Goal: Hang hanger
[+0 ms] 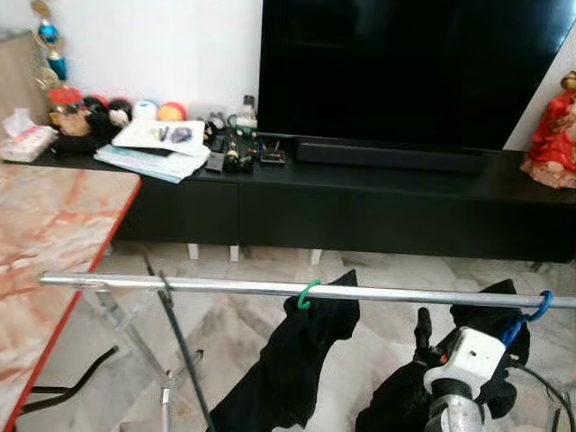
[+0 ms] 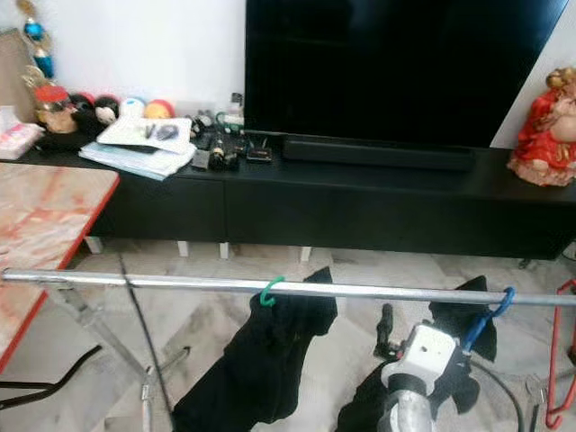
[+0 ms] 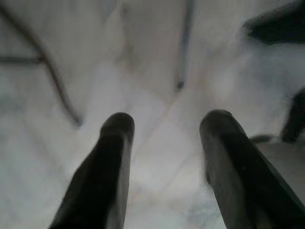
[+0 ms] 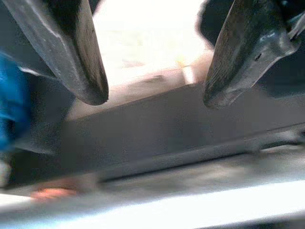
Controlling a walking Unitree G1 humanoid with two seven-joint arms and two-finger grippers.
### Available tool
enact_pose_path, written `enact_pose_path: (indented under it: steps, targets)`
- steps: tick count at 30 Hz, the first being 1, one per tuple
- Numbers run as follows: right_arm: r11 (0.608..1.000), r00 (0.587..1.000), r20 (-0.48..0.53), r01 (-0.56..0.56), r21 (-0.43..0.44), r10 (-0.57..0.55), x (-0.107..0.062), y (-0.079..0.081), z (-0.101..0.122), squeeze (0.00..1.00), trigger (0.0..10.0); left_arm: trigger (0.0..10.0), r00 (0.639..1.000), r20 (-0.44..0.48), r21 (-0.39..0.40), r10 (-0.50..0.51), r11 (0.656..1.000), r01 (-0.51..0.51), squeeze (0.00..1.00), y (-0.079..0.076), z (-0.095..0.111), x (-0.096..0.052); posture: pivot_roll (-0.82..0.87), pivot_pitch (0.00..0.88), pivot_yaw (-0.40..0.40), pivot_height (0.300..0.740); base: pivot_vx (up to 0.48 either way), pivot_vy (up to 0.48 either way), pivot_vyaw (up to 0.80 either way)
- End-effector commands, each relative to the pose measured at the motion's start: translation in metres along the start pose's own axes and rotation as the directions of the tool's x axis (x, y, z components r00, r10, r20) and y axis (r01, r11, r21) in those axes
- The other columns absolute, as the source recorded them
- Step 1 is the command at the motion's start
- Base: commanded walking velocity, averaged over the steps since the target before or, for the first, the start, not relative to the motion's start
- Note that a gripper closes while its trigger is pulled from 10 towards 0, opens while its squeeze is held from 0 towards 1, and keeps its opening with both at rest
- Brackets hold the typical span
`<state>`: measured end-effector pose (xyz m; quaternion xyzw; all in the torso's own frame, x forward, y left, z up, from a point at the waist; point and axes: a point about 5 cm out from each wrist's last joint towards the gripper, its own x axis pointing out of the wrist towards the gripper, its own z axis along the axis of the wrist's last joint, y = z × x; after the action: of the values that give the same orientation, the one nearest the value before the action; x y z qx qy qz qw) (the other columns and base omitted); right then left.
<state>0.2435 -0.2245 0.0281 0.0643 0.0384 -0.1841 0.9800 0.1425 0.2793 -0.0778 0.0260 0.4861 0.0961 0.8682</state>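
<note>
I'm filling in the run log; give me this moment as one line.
right gripper: open, below rail by blue hanger | blue and green hanger: hooked on rail | left gripper: open, idle

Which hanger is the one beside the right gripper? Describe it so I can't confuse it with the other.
Follow the silver rail across the foreground toward its right end. Just above the right gripper, the blue hanger hooks over the rail with a black garment under it. The green hanger hangs mid-rail.

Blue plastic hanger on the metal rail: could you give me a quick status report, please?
Blue plastic hanger hooked on silver metal rail, black garment on it. Right gripper open, just below the rail. Left gripper open over the floor. Green hanger alongside.
</note>
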Motion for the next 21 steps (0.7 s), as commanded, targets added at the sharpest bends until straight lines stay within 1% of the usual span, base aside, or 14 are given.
enact_pose_path:
  steps: [1, 4, 7, 11, 13, 15, 21]
  targets:
    - [0.999, 0.999, 0.042, -0.029, 0.025, 0.028, 0.005, 0.013, 0.009, 0.00, 10.0, 10.0, 0.998, -0.045, 0.010, 0.041, 0.999, -0.040, 0.00, 0.015, -0.016, -0.006, 0.13, 0.000, -0.028, 0.740, 0.000, 0.000, 0.00]
    - [0.999, 0.999, 0.053, -0.015, 0.028, 0.013, 0.004, 0.013, 0.012, 0.00, 10.0, 10.0, 0.998, -0.045, 0.009, 0.039, 0.999, -0.039, 0.00, 0.015, -0.016, -0.006, 0.13, 0.000, -0.028, 0.740, 0.000, 0.000, 0.00]
    - [0.999, 0.997, 0.064, 0.046, 0.027, -0.048, -0.003, 0.005, 0.014, 0.00, 10.0, 10.0, 0.998, -0.046, 0.009, 0.038, 0.999, -0.038, 0.00, 0.015, -0.017, -0.006, 0.13, 0.000, -0.029, 0.740, 0.000, 0.000, 0.00]
    - [0.998, 0.997, 0.057, 0.052, 0.031, -0.054, -0.008, 0.001, 0.013, 0.00, 10.0, 10.0, 0.998, -0.048, 0.009, 0.034, 0.999, -0.033, 0.00, 0.014, -0.017, -0.006, 0.12, 0.000, -0.026, 0.740, 0.000, 0.000, 0.00]
    - [0.999, 0.998, 0.034, 0.047, 0.018, -0.048, -0.012, 0.000, 0.008, 0.00, 10.0, 10.0, 0.998, -0.050, 0.033, 0.027, 0.999, -0.025, 0.00, 0.013, -0.017, -0.006, 0.12, 0.000, -0.026, 0.740, 0.000, 0.000, 0.00]
    - [0.999, 0.998, 0.031, 0.049, 0.018, -0.050, -0.012, 0.000, 0.008, 0.00, 10.0, 10.0, 0.998, -0.049, 0.034, 0.026, 0.999, -0.024, 0.00, 0.012, -0.017, -0.005, 0.12, 0.000, -0.028, 0.740, 0.000, 0.000, 0.00]
    - [0.999, 0.999, 0.001, 0.040, 0.001, -0.040, -0.013, 0.002, 0.007, 0.00, 10.0, 10.0, 0.999, -0.048, 0.026, 0.025, 0.999, -0.024, 0.00, 0.012, -0.017, -0.005, 0.12, 0.000, -0.036, 0.740, 0.000, -0.396, 0.00]
